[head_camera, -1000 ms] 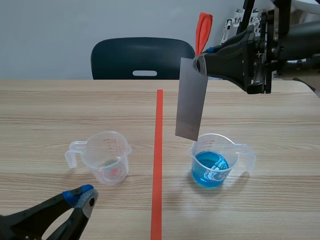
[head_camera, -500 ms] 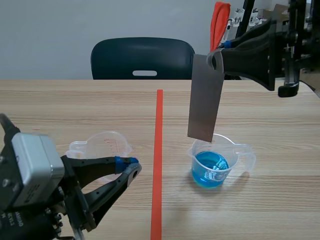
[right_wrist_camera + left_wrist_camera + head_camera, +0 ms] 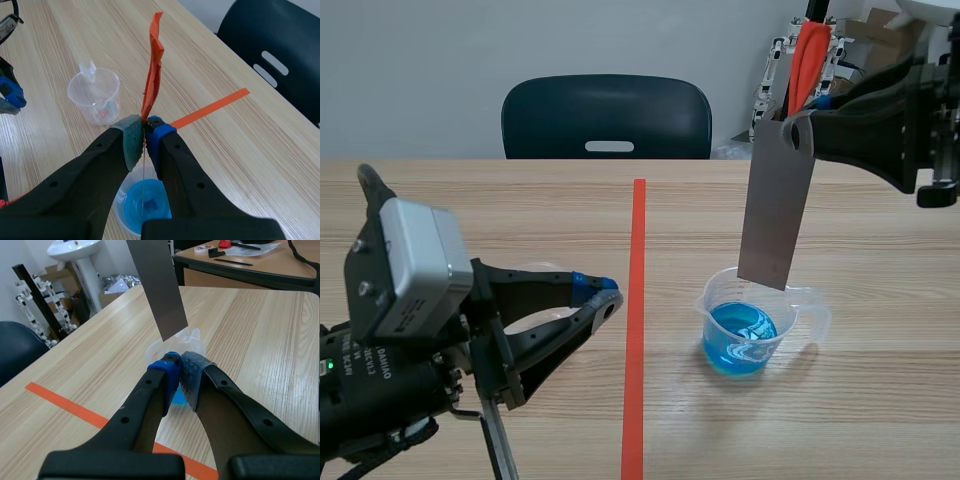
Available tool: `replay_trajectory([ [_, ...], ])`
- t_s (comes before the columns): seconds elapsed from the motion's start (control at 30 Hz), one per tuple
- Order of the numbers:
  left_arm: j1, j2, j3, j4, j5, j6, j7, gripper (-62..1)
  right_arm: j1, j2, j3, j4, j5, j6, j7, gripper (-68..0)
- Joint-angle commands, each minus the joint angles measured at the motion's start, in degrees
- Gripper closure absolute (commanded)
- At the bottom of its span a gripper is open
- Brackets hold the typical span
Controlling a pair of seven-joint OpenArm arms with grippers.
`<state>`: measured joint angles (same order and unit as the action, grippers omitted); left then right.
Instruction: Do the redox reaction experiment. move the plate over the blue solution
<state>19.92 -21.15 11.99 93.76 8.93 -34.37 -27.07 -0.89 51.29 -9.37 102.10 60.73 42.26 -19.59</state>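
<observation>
My right tool (image 3: 799, 128), clamped on the plate (image 3: 777, 205), hangs it directly below, over the blue solution (image 3: 740, 336); the move looks done.

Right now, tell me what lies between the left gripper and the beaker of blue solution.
Scene view: only the orange tape line on bare tabletop separates the shut left gripper from the beaker.

Lab: taped wooden table (image 3: 470, 210), blue-solution beaker (image 3: 745, 340).
</observation>
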Motion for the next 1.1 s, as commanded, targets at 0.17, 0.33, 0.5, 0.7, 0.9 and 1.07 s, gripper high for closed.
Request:
replay_trajectory([
  [0.17,-0.1,0.0,0.3,0.7,-0.7,0.1,-0.7,-4.0,0.4,1.1,1.6,0.0,-0.8,0.5,1.3,-0.6],
  [0.33,-0.1,0.0,0.3,0.7,-0.7,0.1,-0.3,-4.0,-0.1,1.1,3.5,0.0,-0.7,0.5,1.5,-0.6],
  [0.5,-0.1,0.0,0.3,0.7,-0.7,0.1,0.1,-4.0,-0.1,1.1,4.0,0.0,-0.7,0.5,1.5,-0.6],
  [0.7,-0.8,0.2,0.6,0.7,-0.7,-0.2,0.4,-4.0,-0.1,1.1,4.0,0.0,-0.7,0.5,1.6,-0.6],
  [0.9,-5.5,0.2,3.2,0.7,-1.1,-0.6,5.7,-4.0,-0.1,1.0,4.0,0.0,-0.7,0.5,1.5,-0.6],
  [1.07,-8.9,0.5,3.9,0.7,-3.4,-1.6,8.5,-4.0,-0.1,1.0,4.0,0.0,-0.7,0.5,1.5,-0.6],
])
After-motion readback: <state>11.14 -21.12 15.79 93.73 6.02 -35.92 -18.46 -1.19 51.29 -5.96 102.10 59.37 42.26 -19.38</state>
